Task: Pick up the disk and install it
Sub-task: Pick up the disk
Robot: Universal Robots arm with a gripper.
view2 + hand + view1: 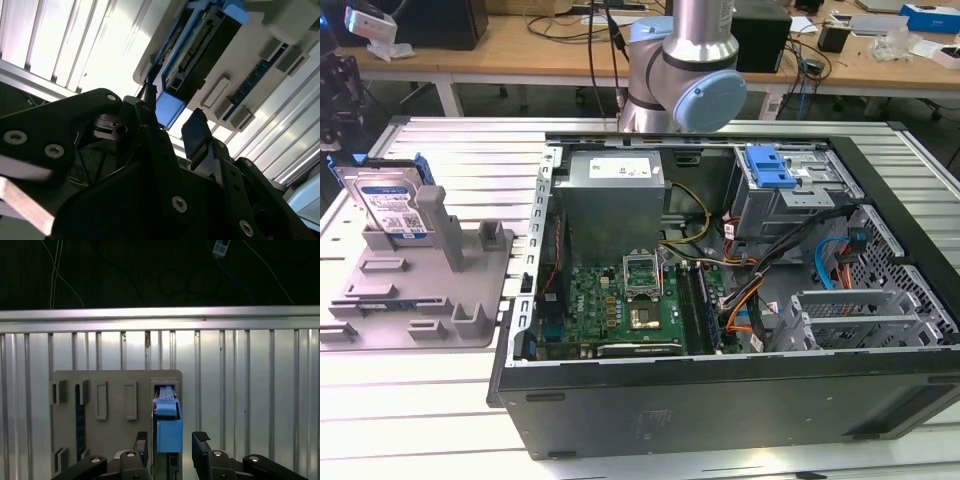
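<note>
Disk [388,205]: stands upright in grey fixture [470,290], exterior view's left, well apart from the opened computer case [720,400]. Gripper [171,441]: open, fingers [201,439] flanking the disk's blue frame, not clamped. Step, as judged: pick-up, grasp unmade. It calls for even closure on the frame.
</note>
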